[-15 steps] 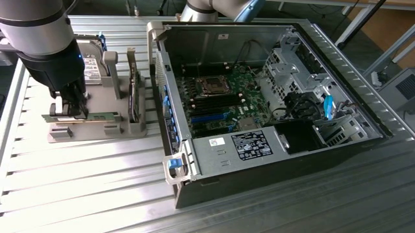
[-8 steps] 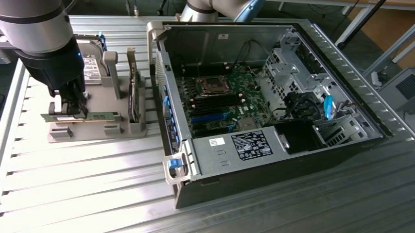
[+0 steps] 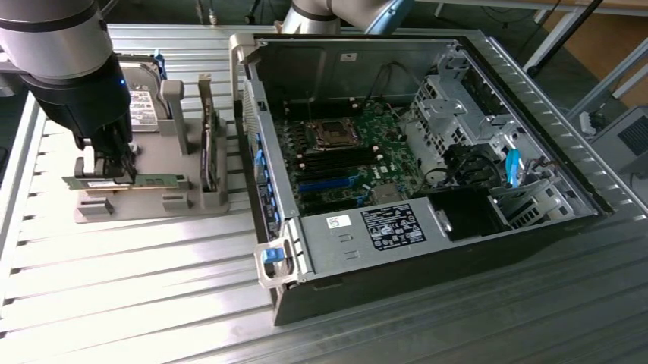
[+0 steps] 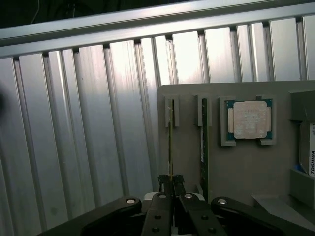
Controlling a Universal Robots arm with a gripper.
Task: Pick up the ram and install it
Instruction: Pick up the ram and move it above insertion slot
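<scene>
The ram (image 3: 130,180) (image 4: 170,142) is held on edge above the grey fixture (image 3: 152,208) (image 4: 246,167), its ends lifted clear of two slotted posts, on the exterior view's left of the open computer case (image 3: 435,227). Your gripper (image 3: 114,171) (image 4: 171,181) is closed narrow on it, pinching the thin board from both faces. To do this well, you likely want to carry it to the case and lower it straight into a slot, with the board kept vertical and no twist, since a thin stick will probably bind if it tips. A second stick (image 4: 203,142) stands parallel just beside it, with the CPU (image 4: 249,119) beyond, so avoid drifting sideways towards them.
</scene>
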